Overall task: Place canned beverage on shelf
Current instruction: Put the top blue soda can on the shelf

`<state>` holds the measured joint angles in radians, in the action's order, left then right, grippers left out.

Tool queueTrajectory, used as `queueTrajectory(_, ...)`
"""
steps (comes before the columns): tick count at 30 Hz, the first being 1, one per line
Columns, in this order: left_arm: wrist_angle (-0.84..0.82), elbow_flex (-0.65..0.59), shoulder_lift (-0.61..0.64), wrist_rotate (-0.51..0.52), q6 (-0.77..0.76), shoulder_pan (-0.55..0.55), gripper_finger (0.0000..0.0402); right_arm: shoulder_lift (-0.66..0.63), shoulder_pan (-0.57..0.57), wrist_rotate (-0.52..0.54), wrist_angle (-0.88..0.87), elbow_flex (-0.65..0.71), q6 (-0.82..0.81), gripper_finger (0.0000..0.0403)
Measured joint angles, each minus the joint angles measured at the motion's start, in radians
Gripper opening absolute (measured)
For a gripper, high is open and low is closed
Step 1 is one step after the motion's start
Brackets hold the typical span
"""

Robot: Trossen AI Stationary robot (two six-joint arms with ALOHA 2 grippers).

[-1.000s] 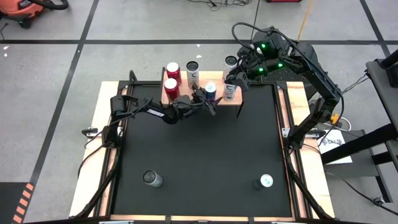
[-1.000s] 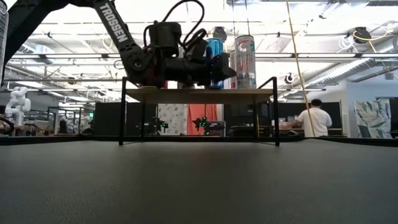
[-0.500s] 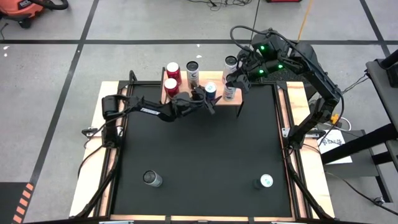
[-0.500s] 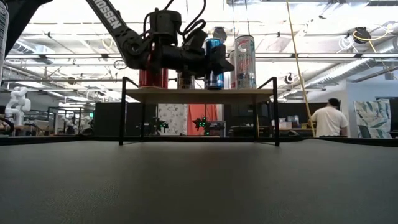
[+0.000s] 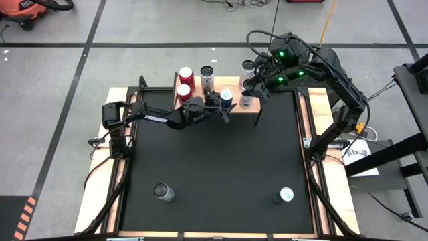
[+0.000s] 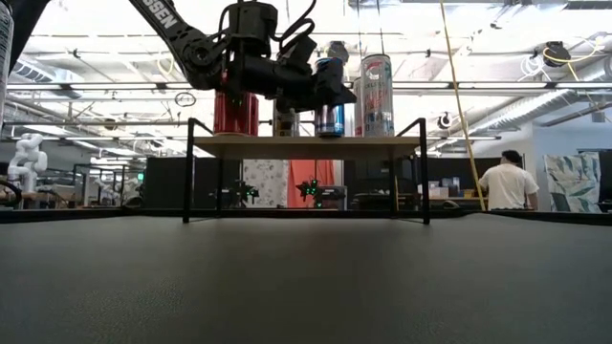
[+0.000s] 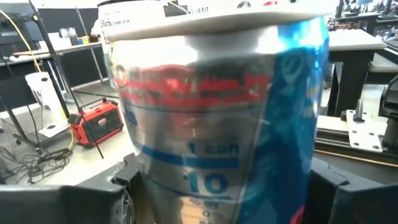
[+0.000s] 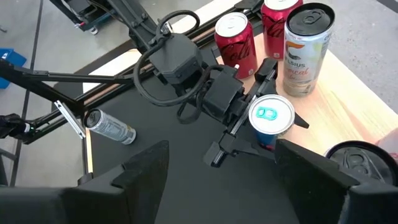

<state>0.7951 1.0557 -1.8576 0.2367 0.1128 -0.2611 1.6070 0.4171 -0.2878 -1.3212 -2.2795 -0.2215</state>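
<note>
A blue and silver canned beverage point(image 8: 272, 116) stands upright at the near edge of the shelf point(image 5: 180, 104), a wood top on thin black legs point(image 6: 188, 172). My left gripper point(image 5: 225, 104) reaches in level from the table's left and is shut on this can point(image 7: 217, 124). Two red cans point(image 8: 235, 38), a tall white can point(image 8: 305, 46) and another tall can point(image 6: 375, 96) stand on the shelf top on their bases. My right gripper point(image 8: 230, 186) hangs open high over the shelf's right end, holding nothing. My left gripper pinches the blue can's side wall point(image 8: 264, 140) between its two fingers point(image 8: 245, 109), below the rim. The fingers come in level from the table's left and slightly near side. The can is upright, its base point(image 6: 330, 132) at the shelf top; whether it rests there, I cannot tell.
A silver can point(image 5: 164, 193) sits on the black mat point(image 5: 221, 167) near the front left and another can point(image 5: 285, 195) near the front right. Wooden borders point(image 5: 100, 167) frame the mat. A person point(image 6: 505, 182) stands far behind the table.
My left arm's wrist has risen behind the shelf's near edge and the gripper has levelled out, its fingers staying on the blue can. The can has kept its place, upright. My right gripper has shifted slightly towards the near side.
</note>
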Motion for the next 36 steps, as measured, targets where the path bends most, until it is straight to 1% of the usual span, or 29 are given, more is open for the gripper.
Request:
queueTrajectory(2, -0.001, 0.000, 0.000, 0.005, 0.000, -0.002, 0.0272, 0.000, 0.000, 0.000, 0.000, 0.000, 0.002, 0.0274)
queueTrajectory(6, -0.043, 0.000, 0.000, 0.054, -0.002, -0.014, 0.0272, 0.000, 0.000, 0.000, 0.000, 0.000, 0.002, 0.0274)
queueTrajectory(20, -0.038, 0.000, 0.001, 0.060, 0.010, -0.039, 0.0272, 0.000, 0.000, 0.000, 0.000, 0.000, 0.017, 0.0274)
queueTrajectory(24, -0.046, -0.001, 0.030, 0.055, 0.025, -0.045, 0.0272, 0.000, 0.000, -0.001, 0.000, 0.000, 0.021, 0.0274)
queueTrajectory(30, -0.158, -0.001, 0.095, 0.055, 0.025, -0.044, 0.0272, 0.000, 0.000, -0.002, 0.000, 0.000, 0.025, 0.0274)
queueTrajectory(36, -0.197, -0.001, 0.100, 0.055, 0.003, -0.044, 0.0272, 0.000, -0.004, -0.002, 0.000, 0.000, 0.025, 0.0274)
